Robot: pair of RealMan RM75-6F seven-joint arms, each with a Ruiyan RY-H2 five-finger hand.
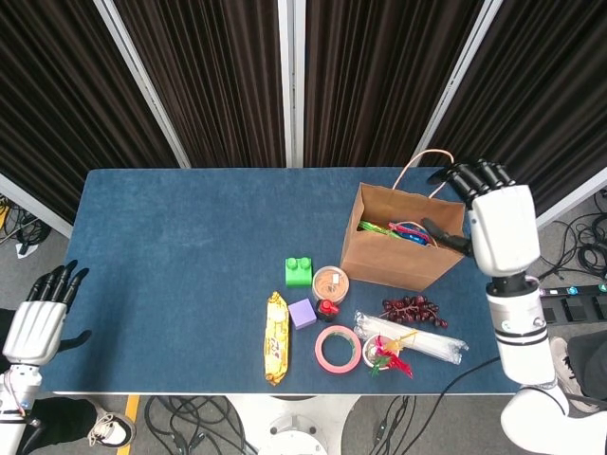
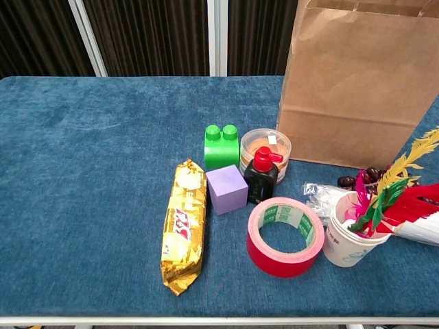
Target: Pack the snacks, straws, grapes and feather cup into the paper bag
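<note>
Paper bag point(image 1: 394, 248) stands upright at the table's right rear, its colourful contents half hidden by its walls, while the right hand point(image 1: 491, 210) hovers over its right rim, fingers spread and holding nothing, and the left hand point(image 1: 40, 313) hangs open off the table's left edge.

Matt brown paper bag point(image 2: 357, 89), glossy foil snack pack point(image 2: 184, 226), napped blue cloth point(image 2: 89, 171).

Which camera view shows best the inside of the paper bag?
The head view: it looks down into the paper bag, showing colourful items inside. The chest view shows only its brown front wall, top cropped.
</note>
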